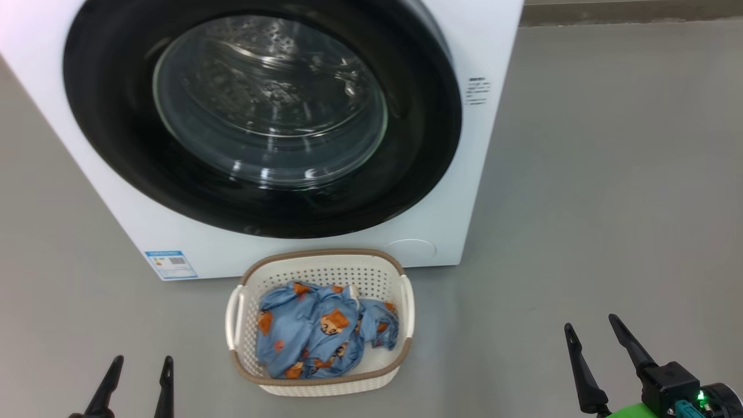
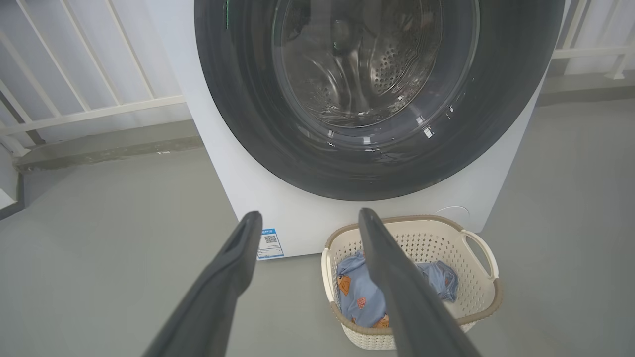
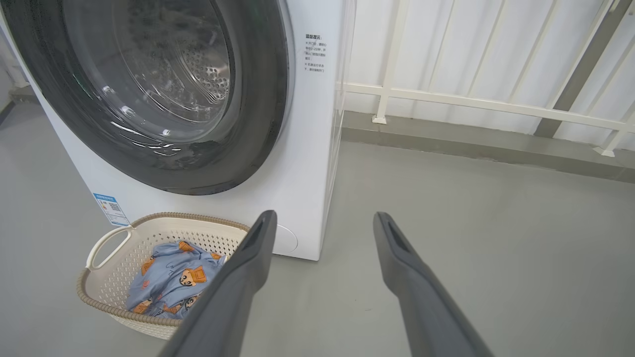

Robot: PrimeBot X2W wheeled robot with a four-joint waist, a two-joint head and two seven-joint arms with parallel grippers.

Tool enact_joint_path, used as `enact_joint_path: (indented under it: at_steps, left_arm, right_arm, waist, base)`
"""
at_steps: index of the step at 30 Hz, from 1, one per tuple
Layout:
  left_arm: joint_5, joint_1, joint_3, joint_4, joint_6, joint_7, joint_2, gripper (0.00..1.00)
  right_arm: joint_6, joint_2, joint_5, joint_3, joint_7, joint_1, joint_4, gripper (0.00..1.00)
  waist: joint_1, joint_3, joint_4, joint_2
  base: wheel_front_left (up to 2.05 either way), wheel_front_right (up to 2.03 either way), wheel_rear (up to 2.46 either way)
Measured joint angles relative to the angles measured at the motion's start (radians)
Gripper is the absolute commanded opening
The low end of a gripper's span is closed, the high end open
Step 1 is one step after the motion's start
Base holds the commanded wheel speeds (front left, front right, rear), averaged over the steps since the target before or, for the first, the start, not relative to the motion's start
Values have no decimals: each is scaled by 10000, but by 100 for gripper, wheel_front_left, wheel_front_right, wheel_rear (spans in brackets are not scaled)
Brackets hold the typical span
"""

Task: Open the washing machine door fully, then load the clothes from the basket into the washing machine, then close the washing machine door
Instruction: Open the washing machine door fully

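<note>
The white washing machine point(image 1: 482, 174) stands ahead, its round black door point(image 1: 406, 174) shut flat against the front, the steel drum visible through the glass. On the floor before it sits the cream basket point(image 1: 325, 261) holding the light-blue bear-print clothes point(image 1: 316, 337). My left gripper point(image 1: 142, 363) is open at the lower left, left of the basket. My right gripper point(image 1: 591, 325) is open at the lower right, well clear of the basket. The left wrist view has the door point(image 2: 238, 114) and basket point(image 2: 481, 277); the right wrist view has the door point(image 3: 263, 99), basket point(image 3: 134, 238) and clothes point(image 3: 168, 282).
A blue label sticker point(image 1: 171, 264) sits on the machine's lower left front. White railings point(image 3: 471, 104) and a low concrete kerb point(image 3: 471, 144) run behind the machine. Grey floor point(image 1: 609, 203) spreads to the right of the machine.
</note>
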Motion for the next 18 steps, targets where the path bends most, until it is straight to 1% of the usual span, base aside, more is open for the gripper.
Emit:
enact_joint_path:
  at_steps: [4, 7, 16, 17, 18]
  left_arm:
    - [-12, 0, 23, -48, 2, 0, -19, 100]
    - [-12, 0, 46, -56, 2, 0, -23, 100]
    - [-10, 0, 82, -59, 0, 0, -52, 100]
    - [-10, 0, 86, -59, 0, 0, -52, 100]
    - [-10, 0, 88, -59, -4, 0, -52, 100]
  right_arm:
    - [0, 0, 0, -2, 0, 0, 0, 100]
    - [0, 2, 0, 0, 0, 0, -2, 100]
    - [0, 23, 0, 10, 0, 0, -92, 100]
    - [0, 23, 0, 13, 0, 0, -104, 91]
    - [0, 23, 2, 35, 0, 0, -104, 45]
  waist:
    - [0, 12, 2, 0]
    - [0, 21, -8, 0]
    - [0, 54, -6, 0]
    - [0, 58, -5, 0]
    - [0, 61, -2, 0]
  base:
    - [63, 63, -125]
    - [35, 35, -70]
    - [4, 4, -8]
    - [0, 0, 0]
    - [0, 0, 0]
